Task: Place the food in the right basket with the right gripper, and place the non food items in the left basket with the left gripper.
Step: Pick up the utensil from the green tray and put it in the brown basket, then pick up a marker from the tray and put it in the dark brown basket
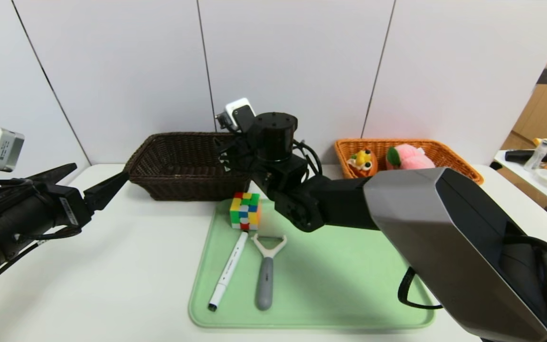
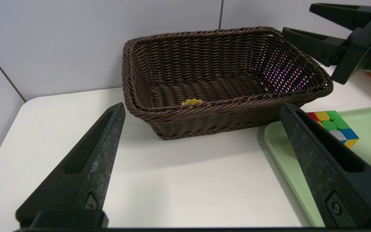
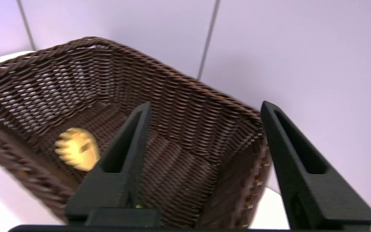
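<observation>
Hovering over left basket (image 3: 172,106), right gripper (image 3: 204,141) spread.

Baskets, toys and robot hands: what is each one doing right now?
Dark basket: holds the yellow toy with a bumpy edge.
Orange basket: holds the peach and round orange toy.
Puzzle cube, marker, peeler: on the green tray.
Left gripper: open, empty, beside the dark basket.
Right gripper: open, empty, over the dark basket.
</observation>
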Motion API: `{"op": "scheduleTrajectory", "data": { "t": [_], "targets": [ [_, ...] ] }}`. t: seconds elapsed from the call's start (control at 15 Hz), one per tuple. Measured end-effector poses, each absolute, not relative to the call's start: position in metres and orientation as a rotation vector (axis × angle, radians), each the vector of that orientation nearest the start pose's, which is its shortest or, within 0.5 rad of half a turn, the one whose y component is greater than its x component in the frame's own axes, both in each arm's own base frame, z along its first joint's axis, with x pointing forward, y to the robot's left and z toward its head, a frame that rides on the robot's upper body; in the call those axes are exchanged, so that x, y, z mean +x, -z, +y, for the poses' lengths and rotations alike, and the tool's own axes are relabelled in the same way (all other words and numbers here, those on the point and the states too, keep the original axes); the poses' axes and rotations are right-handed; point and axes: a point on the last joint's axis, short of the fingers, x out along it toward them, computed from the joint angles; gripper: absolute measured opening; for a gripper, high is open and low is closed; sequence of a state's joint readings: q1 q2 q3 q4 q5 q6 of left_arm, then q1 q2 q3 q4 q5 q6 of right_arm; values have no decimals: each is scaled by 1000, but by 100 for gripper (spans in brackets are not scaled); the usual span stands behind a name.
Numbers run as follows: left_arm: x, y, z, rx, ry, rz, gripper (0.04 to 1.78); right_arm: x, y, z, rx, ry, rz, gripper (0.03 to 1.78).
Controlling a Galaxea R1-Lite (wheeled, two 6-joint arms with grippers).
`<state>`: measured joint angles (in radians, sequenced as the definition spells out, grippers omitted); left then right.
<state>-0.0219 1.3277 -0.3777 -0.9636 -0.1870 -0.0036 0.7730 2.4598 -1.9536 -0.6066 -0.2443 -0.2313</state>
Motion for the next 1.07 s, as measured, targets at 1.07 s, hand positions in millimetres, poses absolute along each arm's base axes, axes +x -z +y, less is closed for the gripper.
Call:
{"op": "scheduleTrajectory", "data": {
  "t": [1.07],
  "targets": [
    [191, -193, -9, -7, 210, -12, 169, 363, -294, 160, -237, -102, -181, 165]
  ]
}}
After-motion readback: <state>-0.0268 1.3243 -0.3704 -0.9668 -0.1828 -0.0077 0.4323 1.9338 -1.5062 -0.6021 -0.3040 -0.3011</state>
